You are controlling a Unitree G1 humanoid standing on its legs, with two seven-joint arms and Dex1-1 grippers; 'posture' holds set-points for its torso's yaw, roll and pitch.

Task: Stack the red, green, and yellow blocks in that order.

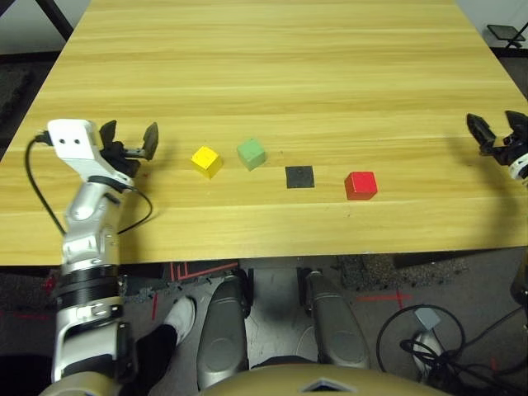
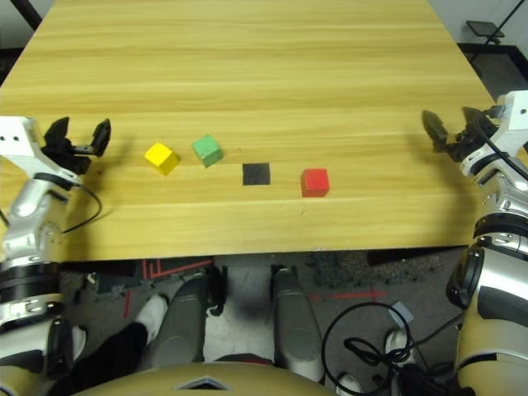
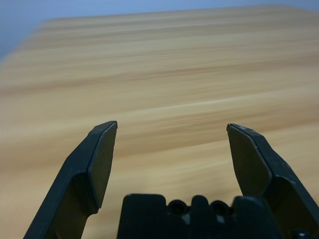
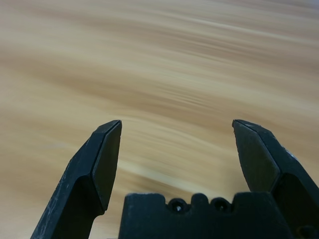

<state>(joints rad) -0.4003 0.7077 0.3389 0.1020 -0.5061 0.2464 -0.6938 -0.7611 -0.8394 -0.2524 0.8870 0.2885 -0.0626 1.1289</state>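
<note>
Both head views look down and forward from above the table, sharing its near half. Each wrist view looks low and close along its own fingers across bare wood.

Table: a large light wooden tabletop with straight grain, running from left to right across the scene.
Patch: a small flat black square lies on the wood near the table's near edge.
Floor: dark grey speckled floor below the near edge, with red tape marks on it.
Cables: black cables coiled on the floor at near right.
Far right: a dark stand base on the floor beyond the table's corner.
Far left: a dark slanted leg beside the corner.
Person: a leg with a white shoe under the near left edge.
</note>
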